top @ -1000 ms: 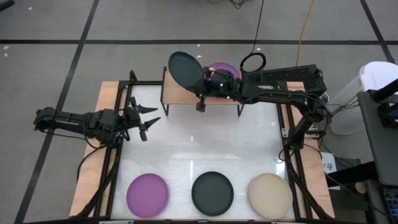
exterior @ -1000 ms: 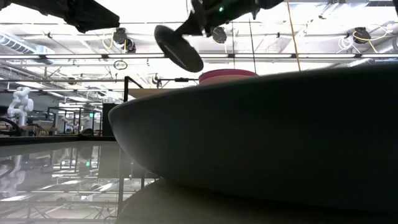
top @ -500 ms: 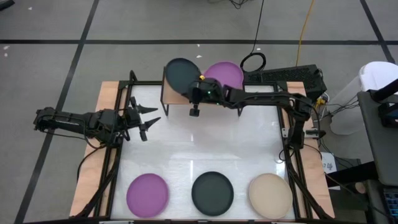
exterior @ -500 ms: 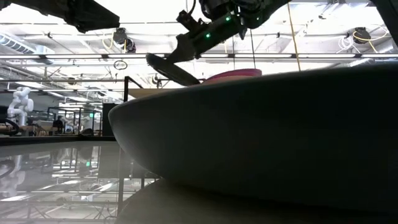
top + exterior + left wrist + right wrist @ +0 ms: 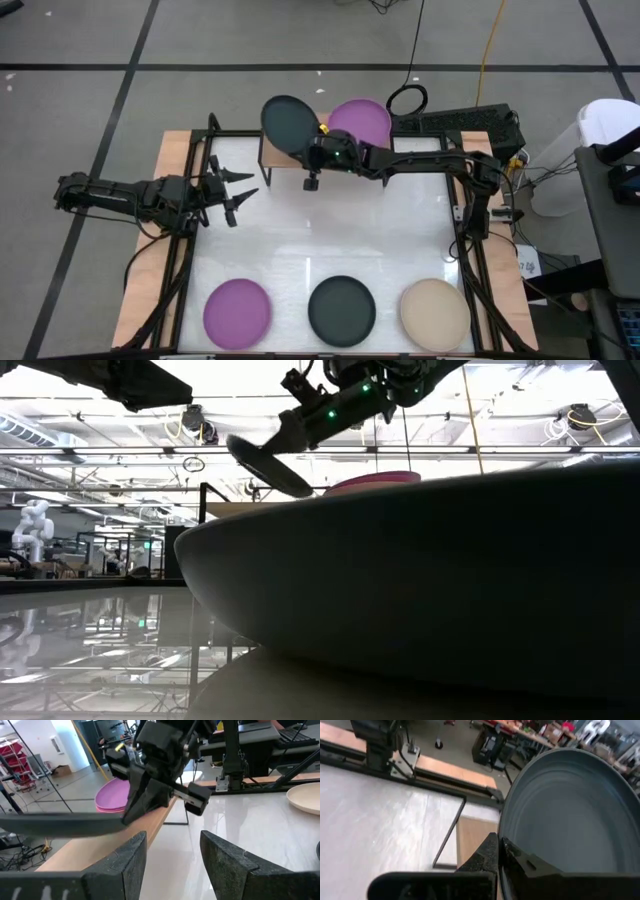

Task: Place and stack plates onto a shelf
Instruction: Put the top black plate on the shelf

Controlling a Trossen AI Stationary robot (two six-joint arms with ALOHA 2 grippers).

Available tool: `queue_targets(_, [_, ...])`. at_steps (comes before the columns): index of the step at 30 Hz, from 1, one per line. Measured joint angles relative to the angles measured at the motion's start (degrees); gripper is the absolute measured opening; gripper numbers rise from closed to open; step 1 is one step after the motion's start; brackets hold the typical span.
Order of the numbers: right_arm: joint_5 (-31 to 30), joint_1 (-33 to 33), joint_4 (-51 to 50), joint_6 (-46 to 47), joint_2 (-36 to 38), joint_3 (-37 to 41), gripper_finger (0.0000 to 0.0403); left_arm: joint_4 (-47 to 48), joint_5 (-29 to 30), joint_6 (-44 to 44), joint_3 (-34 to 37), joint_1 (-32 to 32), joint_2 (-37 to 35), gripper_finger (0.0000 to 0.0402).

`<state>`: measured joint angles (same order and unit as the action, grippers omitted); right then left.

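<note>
High view: right gripper (image 5: pixel 318 152) pinches dark grey plate (image 5: pixel 288 122) by its rim over the shelf (image 5: pixel 275 153) left half, beside purple plate (image 5: pixel 360 120); left gripper (image 5: pixel 232 190) fingers spread, at desk (image 5: pixel 330 240) left edge. Low view: dark plate tilted, airborne. Right wrist view: fingers (image 5: pixel 492 851) clamp rim.

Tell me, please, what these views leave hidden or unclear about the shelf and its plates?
- Shelf: high view, top mostly covered by the dark plate, the purple stack and the right end effector.
- Stack count: indistinct from above.
- Low view: a near plate blocks the shelf.
- Plate's contact with shelf: unclear.
</note>
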<state>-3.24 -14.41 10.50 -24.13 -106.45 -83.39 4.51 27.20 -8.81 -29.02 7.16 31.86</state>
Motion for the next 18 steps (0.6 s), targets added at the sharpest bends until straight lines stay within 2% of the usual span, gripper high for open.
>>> queue_targets(8, [-0.06,-1.34,3.69,2.59,0.0,3.98,0.0002,-0.01,0.0,0.08,-0.01,0.0,0.0,0.0191])
queue_targets(18, [0.32,-1.28,6.06,2.41,0.0,5.81,0.003,0.0,-0.02,0.2,0.01,0.0,0.0,0.0191])
